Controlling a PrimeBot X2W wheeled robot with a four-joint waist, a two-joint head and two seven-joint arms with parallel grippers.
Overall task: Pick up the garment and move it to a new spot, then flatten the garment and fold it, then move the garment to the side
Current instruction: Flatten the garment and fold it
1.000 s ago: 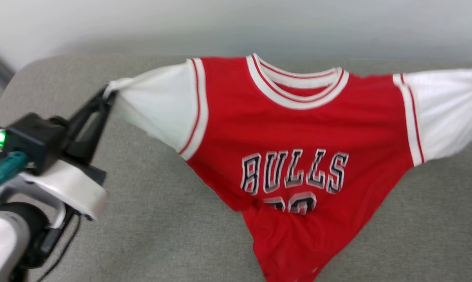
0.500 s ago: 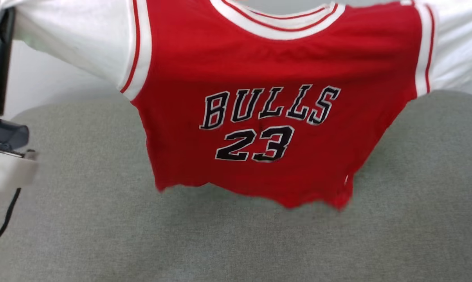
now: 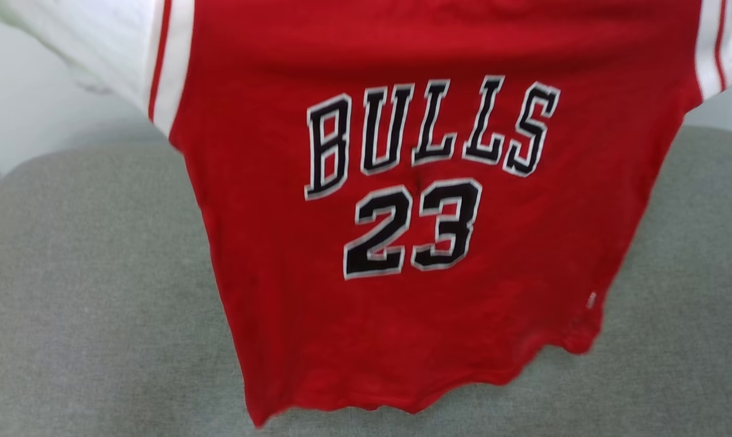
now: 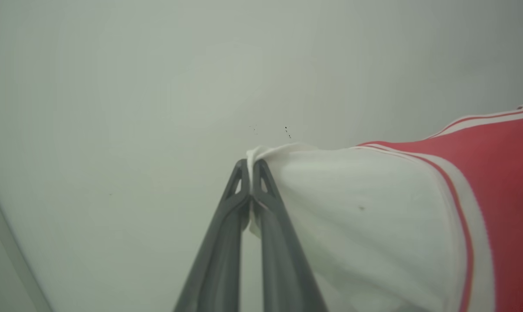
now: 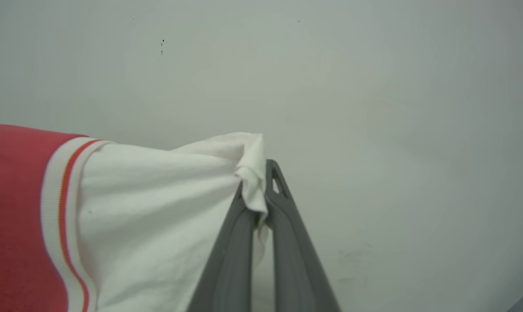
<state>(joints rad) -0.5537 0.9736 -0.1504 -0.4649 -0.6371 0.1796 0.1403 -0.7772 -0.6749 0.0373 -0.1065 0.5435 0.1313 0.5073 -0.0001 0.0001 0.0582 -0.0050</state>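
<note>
I held the Bulls jersey (image 3: 293, 328) spread aloft above the grey cushion (image 3: 87, 291) — left gripper (image 4: 250, 173) and right gripper (image 5: 258, 186) each clamped tight on a white sleeve edge. It looked light and limp to me — its sleeve hems gave the surest hold.

Pretty simple layout here: the garment (image 3: 402, 243) is hung across the top and middle of the head frame, hem near the bottom edge, in front of the padded surface (image 3: 87, 291) spread over the lower half. The wall (image 3: 26, 109) is seen behind, upper left. One sleeve end each is pinched mid-frame by the left gripper (image 4: 251, 167) and the right gripper (image 5: 257, 173).
</note>
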